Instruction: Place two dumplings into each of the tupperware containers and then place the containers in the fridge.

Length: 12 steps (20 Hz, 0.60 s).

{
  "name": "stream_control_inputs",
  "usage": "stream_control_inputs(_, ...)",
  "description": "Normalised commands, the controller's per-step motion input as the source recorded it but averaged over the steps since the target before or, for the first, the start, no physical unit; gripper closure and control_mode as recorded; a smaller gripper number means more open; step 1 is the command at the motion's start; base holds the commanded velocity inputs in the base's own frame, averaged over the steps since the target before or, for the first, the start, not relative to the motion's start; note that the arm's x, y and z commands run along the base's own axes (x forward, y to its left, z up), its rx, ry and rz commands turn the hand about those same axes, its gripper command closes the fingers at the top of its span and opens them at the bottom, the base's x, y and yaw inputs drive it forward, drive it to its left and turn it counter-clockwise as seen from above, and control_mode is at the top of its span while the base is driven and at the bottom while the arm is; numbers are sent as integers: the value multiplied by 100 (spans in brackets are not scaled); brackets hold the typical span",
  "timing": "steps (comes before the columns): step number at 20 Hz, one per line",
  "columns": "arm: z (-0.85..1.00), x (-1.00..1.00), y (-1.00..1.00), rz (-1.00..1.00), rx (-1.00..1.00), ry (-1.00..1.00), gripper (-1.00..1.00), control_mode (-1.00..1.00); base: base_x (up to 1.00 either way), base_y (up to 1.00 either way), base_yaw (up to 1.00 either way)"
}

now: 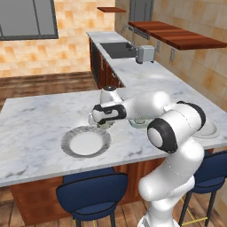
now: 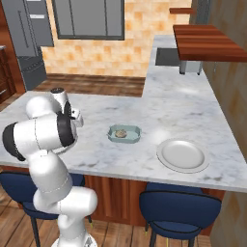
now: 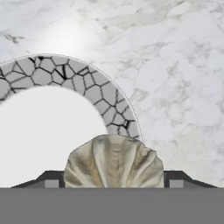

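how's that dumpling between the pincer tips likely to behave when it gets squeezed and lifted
The dumpling looks rounded and pleated, so it may squash or slip rather than seat flat against the pincer tips. It seems small next to the plate, so it is probably light. Set down, its domed shape might rock or roll.

The arm folds low over the counter; the gripper points down, its jaws apparently clamped on a dumpling.
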Motion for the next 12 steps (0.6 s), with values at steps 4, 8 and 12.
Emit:
stream_control_inputs(4,34,0,-100,-17,0,0,100,-100,0,0,0)
stream_control_inputs(8,21,0,-100,-12,0,0,100,-100,0,0,0)
stream_control_inputs(12,7,0,-100,-5,0,2,100,-100,0,0,0)
